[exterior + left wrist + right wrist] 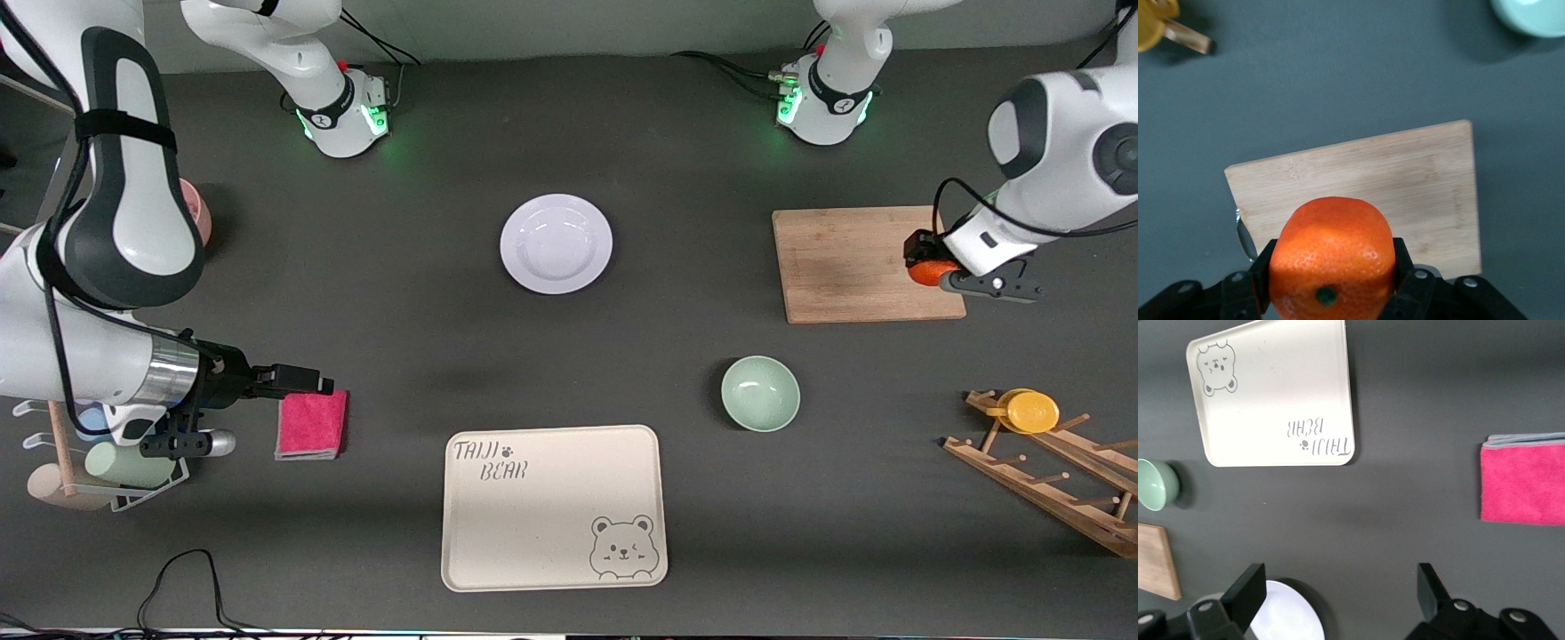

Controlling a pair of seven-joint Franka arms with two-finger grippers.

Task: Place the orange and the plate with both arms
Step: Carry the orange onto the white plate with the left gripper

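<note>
The orange (927,272) (1333,257) sits between the fingers of my left gripper (930,267) (1331,267), which is shut on it. It is over the edge of the wooden cutting board (853,262) (1405,180) at the left arm's end of the table. The pale plate (556,243) (1281,613) lies flat mid-table, near the robots' bases. My right gripper (307,382) (1341,587) hangs open and holds nothing, at the right arm's end high above the table.
A mint-green bowl (760,393) (1153,483) stands nearer the camera than the board. The cream bear tray (551,507) (1271,393) lies nearest the camera. A wooden rack (1058,480) carries a yellow cup (1031,411). A cup stand (98,462) is under the right arm.
</note>
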